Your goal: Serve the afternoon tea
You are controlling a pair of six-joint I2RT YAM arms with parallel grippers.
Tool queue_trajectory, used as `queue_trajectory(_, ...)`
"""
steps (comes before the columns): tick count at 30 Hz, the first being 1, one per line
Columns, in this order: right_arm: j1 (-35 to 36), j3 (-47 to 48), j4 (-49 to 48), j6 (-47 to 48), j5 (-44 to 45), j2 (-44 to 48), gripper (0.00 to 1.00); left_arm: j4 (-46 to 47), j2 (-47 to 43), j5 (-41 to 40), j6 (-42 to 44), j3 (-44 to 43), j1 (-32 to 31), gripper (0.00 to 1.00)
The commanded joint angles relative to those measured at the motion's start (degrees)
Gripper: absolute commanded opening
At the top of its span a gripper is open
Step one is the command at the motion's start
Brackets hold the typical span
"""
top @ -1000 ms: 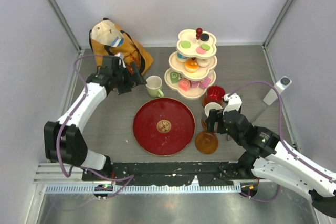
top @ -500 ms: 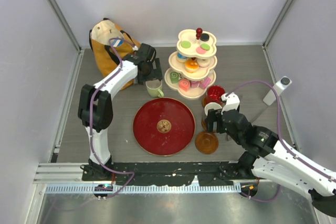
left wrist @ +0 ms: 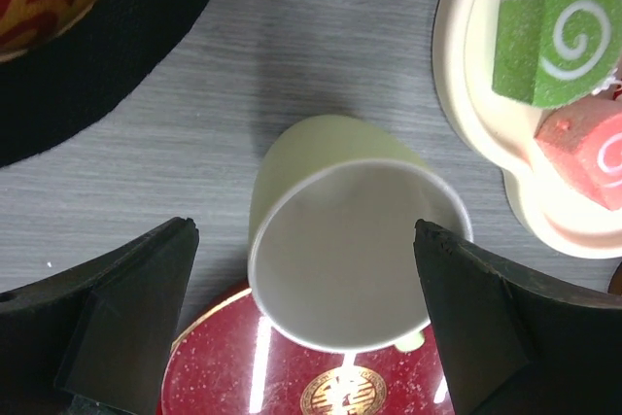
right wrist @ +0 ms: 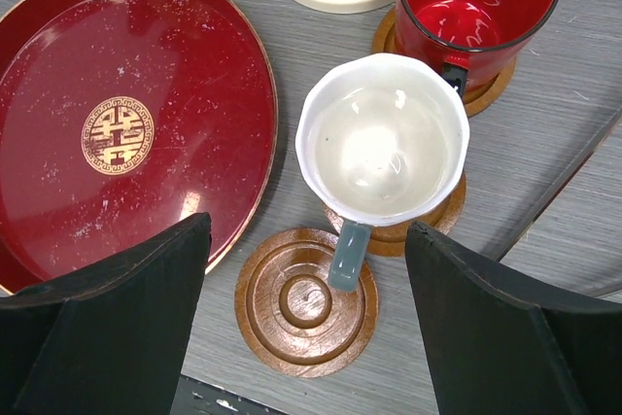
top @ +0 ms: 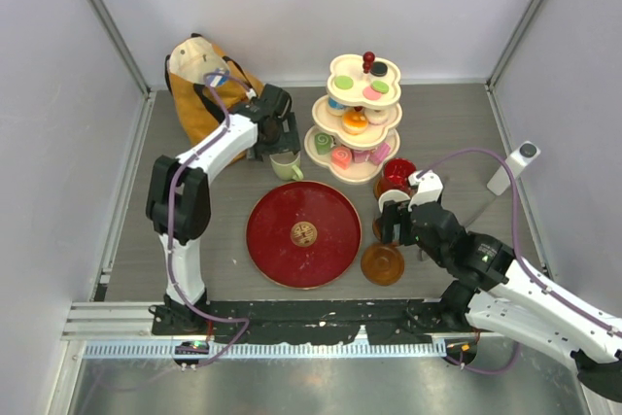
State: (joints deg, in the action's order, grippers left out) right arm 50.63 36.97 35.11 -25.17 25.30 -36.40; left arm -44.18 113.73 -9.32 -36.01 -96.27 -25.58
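Your left gripper (left wrist: 303, 232), jaws wide apart, straddles the pale green mug (left wrist: 350, 250) at the centre of the left wrist frame; come down square and close below the lip. The tiered stand (left wrist: 457, 65) crowds the right edge and the tote bag (left wrist: 107, 36) the upper left, so open room lies toward the dark-red tray (left wrist: 224, 386) below. Your right gripper (right wrist: 306, 235), jaws also apart, hovers over the white mug (right wrist: 382, 138).

Grey table (top: 457, 123), tray (top: 272, 230), tote bag (top: 194, 70), stand (top: 313, 145), coasters (top: 383, 264), green mug (top: 287, 167)
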Motion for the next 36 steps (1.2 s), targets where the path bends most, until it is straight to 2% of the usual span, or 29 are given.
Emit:
queue_trajectory(1,0.2,0.7,-2.2,0.8,0.1,0.1,0.86,2.1,-6.9,-2.0,-1.8,2.4,-0.1,1.00)
queue_trajectory(7,0.2,0.8,-2.0,0.9,1.1,0.2,0.86,3.8,-11.0,-0.8,-3.4,4.8,-0.1,1.00)
queue_trajectory(11,0.2,1.0,-1.9,0.9,0.9,0.0,0.86,0.2,-8.6,-3.3,-4.2,2.0,-0.1,1.00)
queue_trajectory(17,0.2,0.9,-2.0,1.1,1.1,-0.6,0.86,1.9,-4.1,3.6,-2.0,-1.3,-0.1,1.00)
queue_trajectory(33,0.2,1.0,-2.7,1.6,0.9,-1.7,0.86,0.2,3.2,2.0,-0.5,-3.4,-0.2,1.00)
queue_trajectory(34,0.3,1.1,-2.6,1.6,0.8,-1.7,0.86,0.2,3.3,2.0,-0.4,-3.3,-0.2,0.99)
queue_trajectory(36,0.2,1.3,-2.7,1.8,0.6,-1.4,0.86,0.1,3.5,1.9,-0.3,-3.7,-0.2,0.92)
